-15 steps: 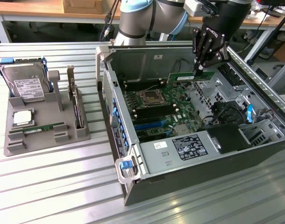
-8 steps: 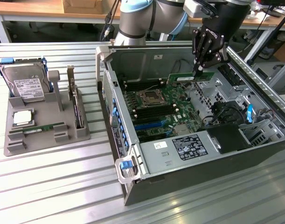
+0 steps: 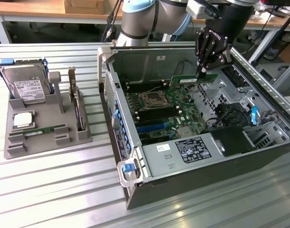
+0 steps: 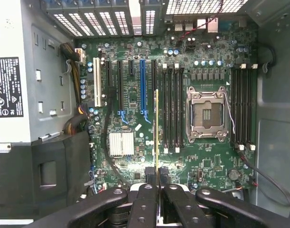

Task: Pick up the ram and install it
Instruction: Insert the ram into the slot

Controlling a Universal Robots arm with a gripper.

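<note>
**Figure. The hand [image 3: 201, 72] gripping the ram [image 3: 194, 79] inside the open computer case [image 3: 173, 187].**
We found the fingers pinched narrowly near the middle of the green stick, which hung over the motherboard [image 3: 159, 111], apart from it, near the far wall of the case. From the wrist we saw the stick edge-on, running parallel with the black memory slots [image 4: 173, 109] beside the processor socket [image 4: 206, 114]. On the exterior view's left, a grey tray [image 3: 21, 140] on the ribbed surface [image 3: 54, 190] carried a second stick [image 3: 45, 129] and a hard drive [image 3: 26, 88].
</note>
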